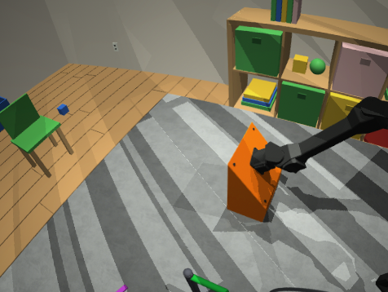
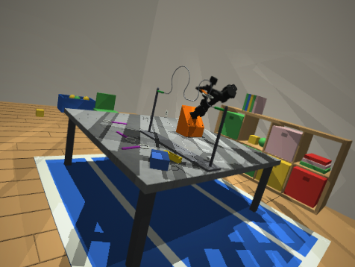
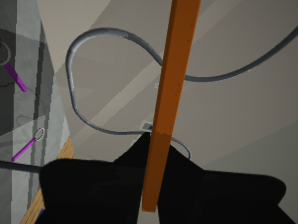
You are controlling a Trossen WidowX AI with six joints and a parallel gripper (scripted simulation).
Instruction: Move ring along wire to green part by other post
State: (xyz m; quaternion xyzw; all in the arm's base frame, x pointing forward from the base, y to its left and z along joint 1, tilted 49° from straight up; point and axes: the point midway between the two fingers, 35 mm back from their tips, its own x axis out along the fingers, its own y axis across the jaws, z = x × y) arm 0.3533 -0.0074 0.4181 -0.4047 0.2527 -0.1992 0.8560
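Observation:
In the wrist view my gripper [image 3: 150, 136] is shut on the orange handle [image 3: 170, 95], which runs up out of the top of the frame; the ring itself is out of view. The thin grey wire [image 3: 95, 40] curls in loops behind the handle, and I cannot tell how near it is. In the exterior view my gripper [image 2: 204, 89] is held high in the air between the two posts, nearer the right post [image 2: 217, 136] and above its green part [image 2: 219, 108]. The left post [image 2: 154, 110] carries the other green part [image 2: 162, 91]. The wire [image 2: 179, 78] loops between them.
The arm's orange base block [image 2: 190, 121] stands on the table behind the wire; it also shows in the top view [image 1: 253, 175]. A blue block [image 2: 159, 159], a yellow block [image 2: 174, 156] and several purple-handled rings [image 2: 128, 138] lie on the table's near side. A shelf [image 2: 291, 149] stands behind.

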